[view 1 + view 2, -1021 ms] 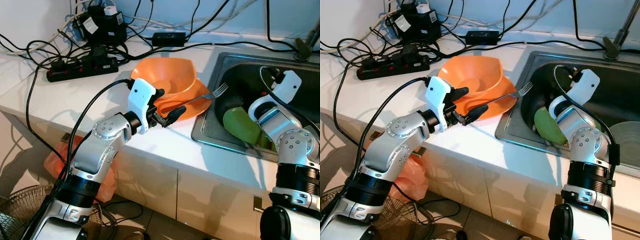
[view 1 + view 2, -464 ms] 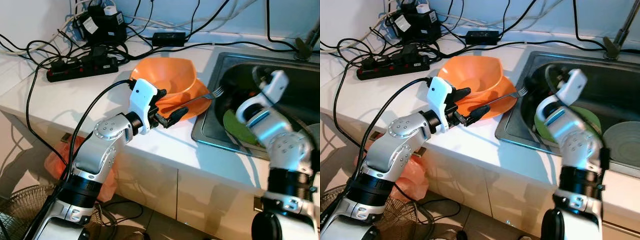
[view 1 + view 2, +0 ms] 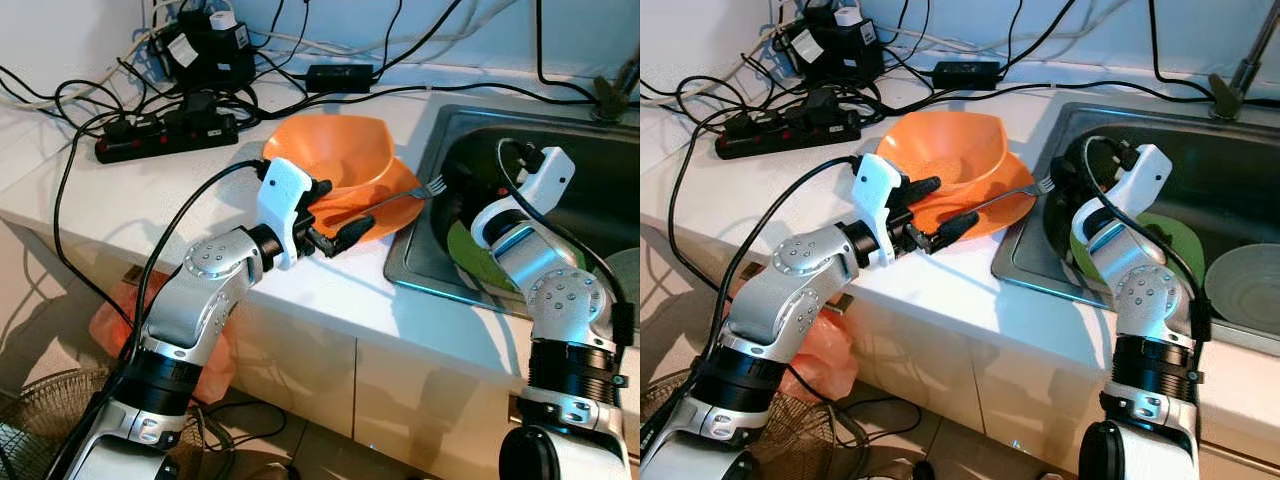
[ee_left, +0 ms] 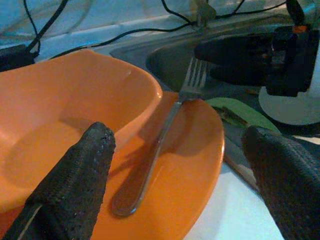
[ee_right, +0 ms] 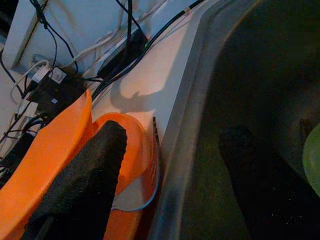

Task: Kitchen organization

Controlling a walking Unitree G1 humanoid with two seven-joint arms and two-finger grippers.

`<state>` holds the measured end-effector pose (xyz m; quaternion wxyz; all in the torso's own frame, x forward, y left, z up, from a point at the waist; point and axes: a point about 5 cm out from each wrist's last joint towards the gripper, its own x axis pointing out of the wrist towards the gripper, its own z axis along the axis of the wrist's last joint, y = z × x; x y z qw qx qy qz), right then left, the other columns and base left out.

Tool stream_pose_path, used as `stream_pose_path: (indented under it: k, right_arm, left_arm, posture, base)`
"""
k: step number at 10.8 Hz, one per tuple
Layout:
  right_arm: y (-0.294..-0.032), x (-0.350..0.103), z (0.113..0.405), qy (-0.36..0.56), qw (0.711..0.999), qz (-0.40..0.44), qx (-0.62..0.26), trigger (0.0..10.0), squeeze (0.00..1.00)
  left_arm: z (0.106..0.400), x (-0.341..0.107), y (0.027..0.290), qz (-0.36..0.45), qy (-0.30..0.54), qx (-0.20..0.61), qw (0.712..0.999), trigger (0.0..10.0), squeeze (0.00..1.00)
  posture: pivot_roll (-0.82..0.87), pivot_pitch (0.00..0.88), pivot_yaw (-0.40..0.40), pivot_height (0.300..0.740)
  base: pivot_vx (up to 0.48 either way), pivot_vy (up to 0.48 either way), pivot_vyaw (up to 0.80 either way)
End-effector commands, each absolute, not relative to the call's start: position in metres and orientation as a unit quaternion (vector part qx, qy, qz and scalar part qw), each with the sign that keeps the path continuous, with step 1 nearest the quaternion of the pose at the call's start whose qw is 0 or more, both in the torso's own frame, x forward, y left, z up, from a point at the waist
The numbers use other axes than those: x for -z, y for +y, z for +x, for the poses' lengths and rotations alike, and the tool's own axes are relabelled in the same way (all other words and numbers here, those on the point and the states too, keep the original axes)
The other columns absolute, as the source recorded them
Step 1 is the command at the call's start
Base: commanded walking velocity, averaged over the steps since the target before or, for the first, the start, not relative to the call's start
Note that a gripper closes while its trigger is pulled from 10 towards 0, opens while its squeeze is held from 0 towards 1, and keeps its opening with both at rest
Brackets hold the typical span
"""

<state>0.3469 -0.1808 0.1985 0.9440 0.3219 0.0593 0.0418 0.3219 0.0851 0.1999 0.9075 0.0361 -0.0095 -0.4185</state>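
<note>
An orange bowl sits on an orange plate on the white counter beside the sink. A metal fork lies on the plate, its tines poking over the sink's edge. My left gripper is open at the plate's near side, its fingers either side of the fork's handle without touching it. My right gripper is open inside the sink, close to the fork's tines and apart from them. A green plate lies in the sink behind the right arm.
A grey plate rests in the sink at the right. A black power strip, adapters and many cables crowd the counter's back left. The tap stands behind the sink. An orange bag hangs below the counter.
My right arm has swung left inside the sink, bringing its gripper up to the fork's tines and uncovering more of the green plate. The left gripper has hardly moved.
</note>
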Motion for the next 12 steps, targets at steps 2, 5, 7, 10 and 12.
stream_pose_path:
  k: [2,5,7,10,12]
  right_arm:
    - [-0.171,-0.195,0.348,0.076,0.942,0.324,-0.05,10.0,0.0]
    - [-0.164,-0.192,0.35,0.089,0.936,0.334,-0.059,10.0,0.0]
    - [-0.159,-0.192,0.352,0.089,0.931,0.349,-0.063,0.0,0.0]
    - [-0.155,-0.19,0.355,0.091,0.927,0.359,-0.065,0.0,0.0]
    - [-0.158,-0.188,0.356,0.091,0.925,0.365,-0.056,0.0,0.0]
  left_arm:
    - [0.315,-0.198,0.082,0.034,0.0,0.441,0.897,10.0,0.0]
    - [0.311,-0.195,0.082,0.036,0.003,0.447,0.894,10.0,0.0]
    - [0.31,-0.195,0.082,0.031,0.003,0.447,0.894,10.0,0.0]
    - [0.309,-0.195,0.083,0.029,0.003,0.446,0.894,10.0,0.0]
    - [0.308,-0.194,0.083,0.027,0.005,0.446,0.895,10.0,0.0]
  posture:
    - [0.1,0.088,0.114,0.74]
    - [0.11,0.093,0.107,0.74]
    - [0.11,0.093,0.106,0.74]
    - [0.11,0.095,0.101,0.74]
    - [0.11,0.094,0.099,0.74]
  base:
    - [0.0,0.0,0.0]
    - [0.0,0.0,0.0]
    - [0.0,0.0,0.0]
    - [0.0,0.0,0.0]
    - [0.0,0.0,0.0]
